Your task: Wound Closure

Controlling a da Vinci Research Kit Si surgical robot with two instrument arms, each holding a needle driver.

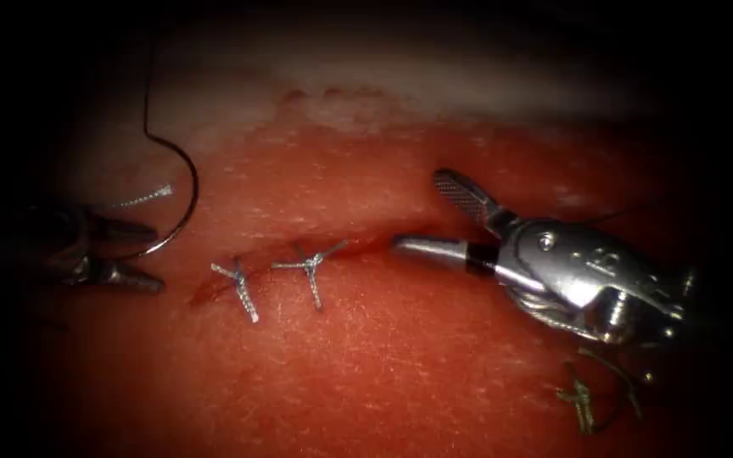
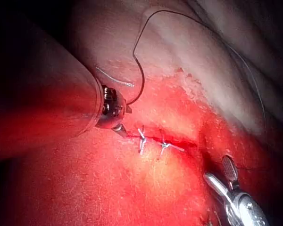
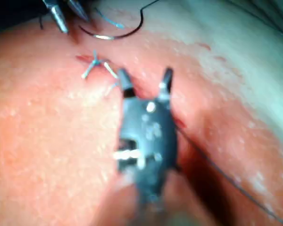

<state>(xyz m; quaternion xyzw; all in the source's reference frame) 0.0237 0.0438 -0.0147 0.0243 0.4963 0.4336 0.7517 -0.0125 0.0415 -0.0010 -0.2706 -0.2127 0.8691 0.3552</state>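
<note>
The cut [image 1: 358, 246] in the tissue [image 1: 400, 356] carries two knotted stitches [image 1: 237, 284] [image 1: 309, 267] along its left part. The dark curved needle [image 1: 194, 191] lies on the tissue beyond the cut's left end, not driven in, and its thread [image 1: 147, 93] runs up from it. My left tool [image 1: 153, 257] stands open there, with the needle's lower end between its jaws and not clamped. My right tool [image 1: 417, 212] is open wide at the cut's right end and holds nothing; its lower jaw points into the cut. The needle [image 3: 113, 36] also curves beside the left tool [image 3: 74, 23].
A short pale piece of cut thread [image 1: 146, 197] lies just above the left tool. More cut thread ends [image 1: 583, 399] lie at the lower right, under the right tool's wrist. Pale fatty tissue [image 1: 434, 85] borders the far side.
</note>
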